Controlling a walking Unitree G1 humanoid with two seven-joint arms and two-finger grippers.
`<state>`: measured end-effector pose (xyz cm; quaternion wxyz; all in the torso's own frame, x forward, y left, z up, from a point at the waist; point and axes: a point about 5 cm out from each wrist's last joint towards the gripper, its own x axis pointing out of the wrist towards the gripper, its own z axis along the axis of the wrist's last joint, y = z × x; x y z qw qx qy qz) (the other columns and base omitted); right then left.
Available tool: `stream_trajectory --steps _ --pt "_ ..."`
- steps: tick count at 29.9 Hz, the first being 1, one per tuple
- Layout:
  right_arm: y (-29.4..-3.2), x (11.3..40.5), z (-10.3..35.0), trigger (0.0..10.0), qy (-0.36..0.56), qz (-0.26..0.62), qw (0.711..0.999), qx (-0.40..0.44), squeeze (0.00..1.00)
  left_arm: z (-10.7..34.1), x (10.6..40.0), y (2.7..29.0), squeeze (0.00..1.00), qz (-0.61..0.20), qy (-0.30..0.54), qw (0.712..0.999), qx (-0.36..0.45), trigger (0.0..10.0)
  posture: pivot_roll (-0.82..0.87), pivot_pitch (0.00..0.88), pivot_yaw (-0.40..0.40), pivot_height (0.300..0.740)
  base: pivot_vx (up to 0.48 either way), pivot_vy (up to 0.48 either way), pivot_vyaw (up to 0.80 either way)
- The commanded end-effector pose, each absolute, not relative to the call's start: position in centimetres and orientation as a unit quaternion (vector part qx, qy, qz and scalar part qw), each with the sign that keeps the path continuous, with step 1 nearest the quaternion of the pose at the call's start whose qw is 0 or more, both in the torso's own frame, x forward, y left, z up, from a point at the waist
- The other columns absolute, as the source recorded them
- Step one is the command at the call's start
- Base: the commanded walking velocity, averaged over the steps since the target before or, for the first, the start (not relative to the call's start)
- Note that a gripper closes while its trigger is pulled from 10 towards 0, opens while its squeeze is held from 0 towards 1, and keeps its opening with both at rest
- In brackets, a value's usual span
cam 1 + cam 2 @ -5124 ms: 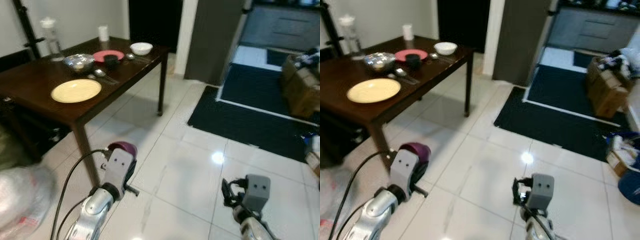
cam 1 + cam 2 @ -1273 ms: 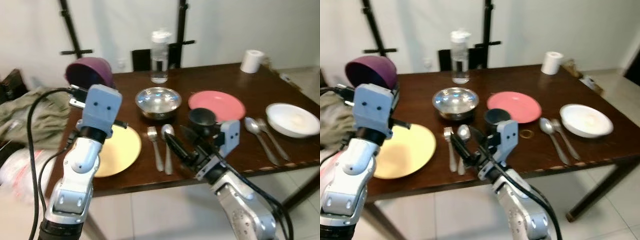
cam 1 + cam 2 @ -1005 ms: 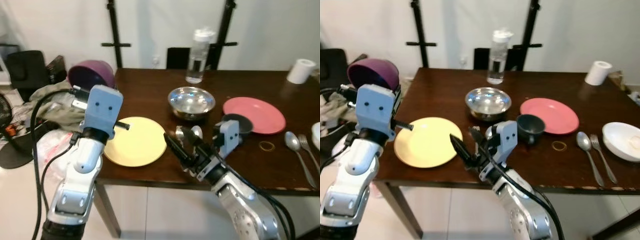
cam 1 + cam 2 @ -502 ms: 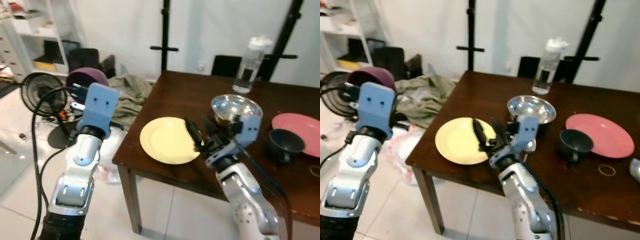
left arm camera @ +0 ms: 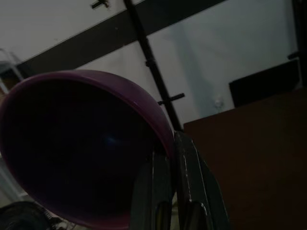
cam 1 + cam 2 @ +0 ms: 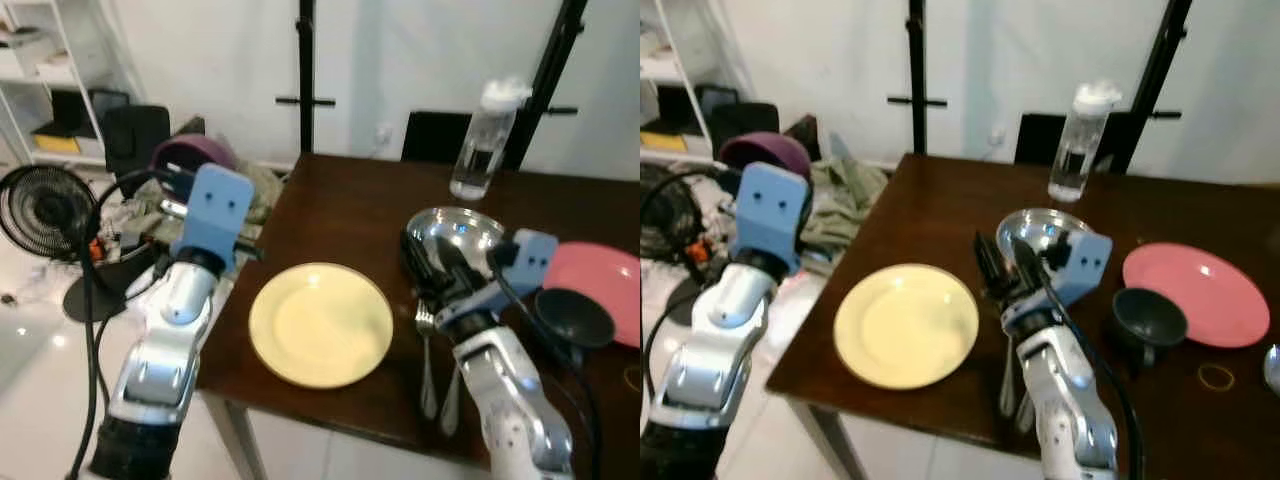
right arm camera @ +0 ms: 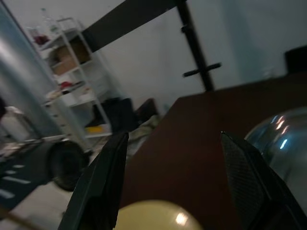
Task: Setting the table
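Note:
My left gripper point(image 5: 173, 149) is shut on the rim of a purple bowl point(image 6: 193, 154). It holds the bowl up in the air just off the dark wooden table's point(image 6: 340, 205) left edge. An empty yellow plate point(image 6: 320, 322) lies near the table's front left corner. My right gripper point(image 6: 432, 262) hovers open, nothing between its fingers, right of that plate and just in front of a steel bowl point(image 6: 462, 226). Beneath the right arm lie a fork point(image 6: 427, 362) and a spoon point(image 6: 449, 390). Further right are a dark cup point(image 6: 575, 316) and a pink plate point(image 6: 603, 288).
A clear water bottle point(image 6: 481, 140) stands at the table's back edge, with black stand poles point(image 6: 306, 75) and a dark chair back point(image 6: 432, 136) behind it. A floor fan point(image 6: 44, 211), clothes point(image 6: 840, 205) and white shelves point(image 6: 60, 80) are left of the table. A rubber band point(image 6: 1214, 376) lies by the cup.
The view has swung and drawn nearer the table's left end. My left gripper, still holding the bowl, is closer to the table edge. The right gripper now stands before the steel bowl instead of over the plate.

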<state>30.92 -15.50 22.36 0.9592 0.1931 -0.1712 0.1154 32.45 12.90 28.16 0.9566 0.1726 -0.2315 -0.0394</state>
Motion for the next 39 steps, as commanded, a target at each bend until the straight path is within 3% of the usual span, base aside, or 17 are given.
stream_trajectory --steps 1,4,6,9,13,18,25,32,39 --pt "-16.7 31.3 21.7 10.0 -0.166 0.054 0.97 0.172 0.0 27.6 32.4 13.0 0.0 -0.07 -0.22 0.956 0.179 10.0 0.11 0.091 0.093 0.74 0.48 0.0 0.0" --pt "-18.4 31.4 21.5 10.0 -0.164 -0.002 0.974 0.157 0.0 27.2 32.2 12.4 0.0 -0.113 -0.211 0.954 0.181 10.0 0.11 0.092 0.093 0.74 0.48 0.0 0.0" --pt "-22.3 30.8 21.7 10.0 -0.18 -0.106 0.974 0.087 0.0 25.7 31.6 11.3 0.0 -0.211 -0.172 0.947 0.173 10.0 0.11 0.092 0.093 0.74 0.48 0.0 0.0" --pt "-23.1 30.5 22.0 10.0 -0.187 -0.122 0.973 0.057 0.0 25.4 31.5 11.2 0.0 -0.23 -0.164 0.944 0.17 10.0 0.1 0.097 0.098 0.74 0.48 0.0 0.0" --pt "-25.0 29.5 23.0 10.0 -0.203 -0.172 0.964 -0.034 0.0 24.6 30.5 11.1 0.0 -0.323 -0.12 0.926 0.152 10.0 0.1 0.1 0.098 0.74 0.247 0.0 0.0" --pt "-25.6 29.3 23.3 10.0 -0.208 -0.181 0.96 -0.052 0.0 24.4 30.0 11.5 0.0 -0.374 -0.114 0.903 0.177 10.0 0.1 0.102 0.101 0.74 0.0 0.0 0.0" --pt "-24.2 29.5 23.2 10.0 -0.214 -0.149 0.965 -0.037 0.0 23.0 30.7 12.6 0.0 -0.453 -0.074 0.85 0.26 10.0 0.1 0.102 0.112 0.74 0.0 0.0 0.0" --pt "-23.0 29.6 23.0 10.0 -0.215 -0.137 0.966 -0.038 0.0 22.4 31.8 11.7 0.0 -0.505 -0.059 0.817 0.272 10.0 0.09 0.101 0.116 0.74 0.0 0.0 0.0" --pt "-22.8 29.6 22.9 10.0 -0.213 -0.131 0.968 -0.038 0.0 22.4 33.1 10.8 0.0 -0.521 -0.058 0.805 0.279 10.0 0.08 0.107 0.117 0.74 0.0 0.0 0.0"
